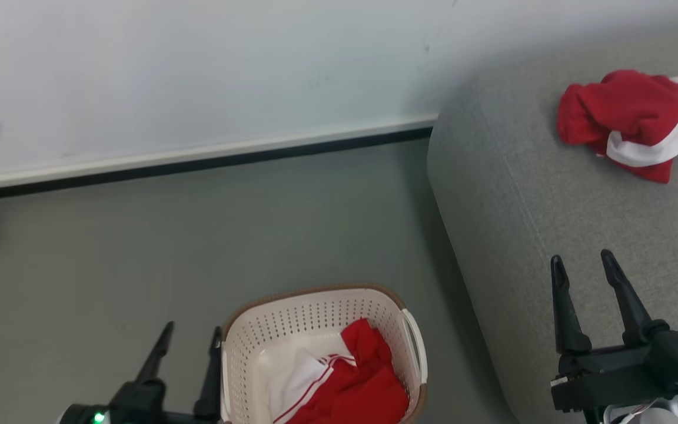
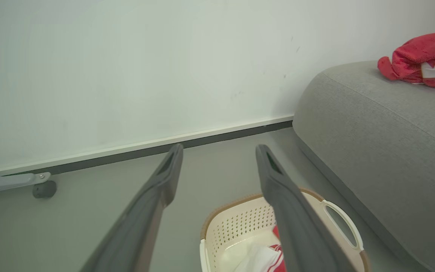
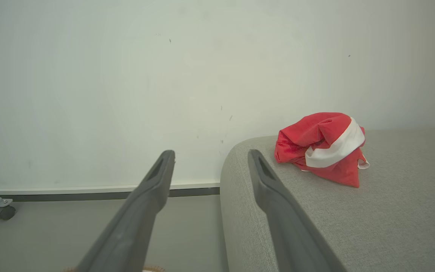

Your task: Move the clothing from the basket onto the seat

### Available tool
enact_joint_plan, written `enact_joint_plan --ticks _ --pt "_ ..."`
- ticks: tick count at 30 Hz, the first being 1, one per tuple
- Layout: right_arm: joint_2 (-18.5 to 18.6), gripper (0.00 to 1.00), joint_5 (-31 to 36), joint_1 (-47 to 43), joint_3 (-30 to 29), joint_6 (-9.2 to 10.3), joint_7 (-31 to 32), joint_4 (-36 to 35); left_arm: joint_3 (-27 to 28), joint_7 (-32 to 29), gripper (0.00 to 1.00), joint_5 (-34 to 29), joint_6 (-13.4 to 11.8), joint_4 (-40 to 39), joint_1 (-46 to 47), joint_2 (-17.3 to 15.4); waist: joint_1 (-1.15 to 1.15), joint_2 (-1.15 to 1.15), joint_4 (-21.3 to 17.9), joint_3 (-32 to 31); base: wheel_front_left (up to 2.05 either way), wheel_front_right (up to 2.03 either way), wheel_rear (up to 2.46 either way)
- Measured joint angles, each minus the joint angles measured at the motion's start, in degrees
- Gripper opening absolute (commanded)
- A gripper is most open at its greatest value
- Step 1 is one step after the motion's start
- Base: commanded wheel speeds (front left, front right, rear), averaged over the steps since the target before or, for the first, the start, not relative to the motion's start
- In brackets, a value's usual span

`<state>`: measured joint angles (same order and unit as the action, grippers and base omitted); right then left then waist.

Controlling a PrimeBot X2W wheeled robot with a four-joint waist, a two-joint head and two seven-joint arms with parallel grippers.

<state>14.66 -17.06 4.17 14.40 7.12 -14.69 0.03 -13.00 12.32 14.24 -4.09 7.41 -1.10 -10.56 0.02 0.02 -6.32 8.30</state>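
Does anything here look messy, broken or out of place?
A red garment with a white band lies crumpled in a heap on the grey sofa. Another red-and-white garment sits bunched in the basket. Nothing looks spilled or broken.

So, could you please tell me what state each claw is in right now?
Left claw: open, holding nothing.
Right claw: open, holding nothing.

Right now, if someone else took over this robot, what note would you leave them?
Left gripper: open, empty, beside the basket.
Right gripper: open, empty, near the sofa edge.
Done: banded garment lies crumpled on the sofa.
Left: striped garment sits in the basket; lift it onto the sofa.
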Motion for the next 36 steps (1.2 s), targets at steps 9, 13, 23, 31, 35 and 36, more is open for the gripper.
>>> enact_joint_plan --ticks 9,13,23,31,35,36 --pt "-0.23 1.00 1.16 3.96 -0.45 0.00 -0.01 -2.18 -7.27 -3.87 1.00 -4.03 3.20 7.15 6.77 1.46 0.00 0.00 -1.19 6.53 0.00 0.00 0.00" --pt "-0.65 1.00 1.57 6.11 -0.22 0.01 -0.01 -3.08 -9.67 -5.69 1.00 -5.57 4.22 10.96 9.62 1.70 0.00 0.00 -2.05 9.44 0.00 0.00 0.00" --pt "-1.87 1.00 2.58 10.68 0.70 0.00 -0.01 -4.78 -13.14 -9.16 1.00 -9.31 6.35 19.00 17.02 2.21 0.00 -0.01 -4.88 16.75 0.00 0.00 0.00" --pt "-2.78 1.00 2.99 12.01 1.47 0.00 -0.02 -6.20 -15.30 -10.80 1.00 -12.09 7.66 23.75 22.14 2.01 -0.01 -0.01 -7.12 22.77 0.00 0.00 0.00" --pt "-2.86 1.00 3.03 13.19 1.38 -0.01 -0.02 -6.83 -15.71 -11.28 1.00 -12.90 7.75 25.51 25.01 1.92 0.00 0.00 -8.04 25.82 0.00 0.00 0.00" --pt "-2.98 1.00 3.12 13.56 1.40 -0.01 -0.02 -7.03 -15.78 -11.52 1.00 -13.18 8.10 25.99 25.62 1.80 -0.01 0.00 -8.26 26.60 0.00 0.00 0.00"
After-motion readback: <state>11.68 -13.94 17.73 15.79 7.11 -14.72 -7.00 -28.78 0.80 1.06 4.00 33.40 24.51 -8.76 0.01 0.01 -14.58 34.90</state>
